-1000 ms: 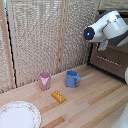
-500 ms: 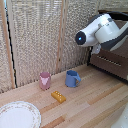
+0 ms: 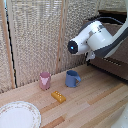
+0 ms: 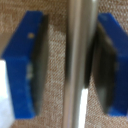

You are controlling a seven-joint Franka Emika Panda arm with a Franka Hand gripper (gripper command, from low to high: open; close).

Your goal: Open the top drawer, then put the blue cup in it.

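Two cups, blue cup apart from pink cup.

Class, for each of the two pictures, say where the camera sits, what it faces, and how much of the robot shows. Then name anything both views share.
Exterior view: off the arm, looking down across the wooden table at the blue cup, the pink cup and the white arm.
Wrist view: on the wrist, looking between the tool's blue fingers at an upright silver bar, close up.
Shared: the brown drawer front.
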